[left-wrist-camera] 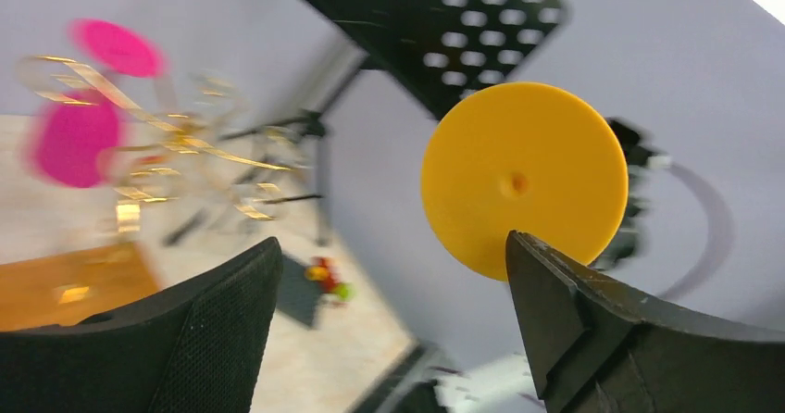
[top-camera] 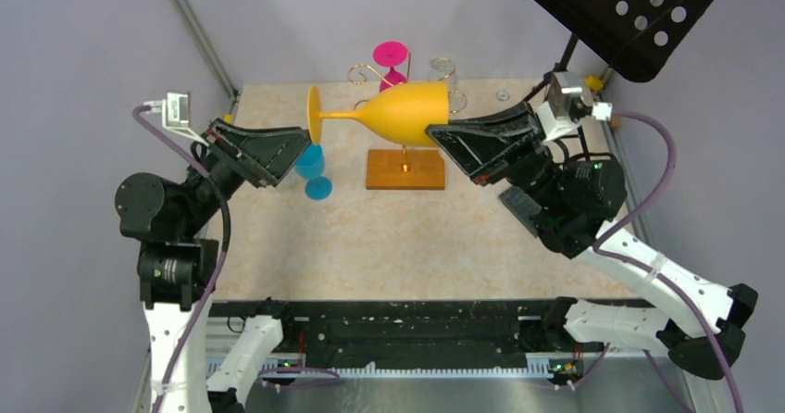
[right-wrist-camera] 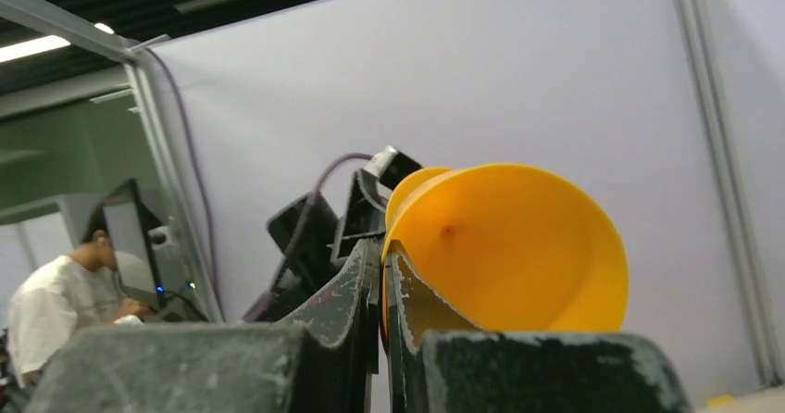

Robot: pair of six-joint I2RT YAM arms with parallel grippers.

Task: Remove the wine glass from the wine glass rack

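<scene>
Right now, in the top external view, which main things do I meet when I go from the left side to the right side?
left pincer → yellow wine glass → right pincer → black music stand

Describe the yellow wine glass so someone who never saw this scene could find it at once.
On the beige table, find the wine glass rack on its orange base at mid-back. Above it the yellow wine glass lies sideways in the air, its rim pinched by the right gripper. Unlike the pink glass behind and the blue glass lower left, it is yellow and held.
</scene>
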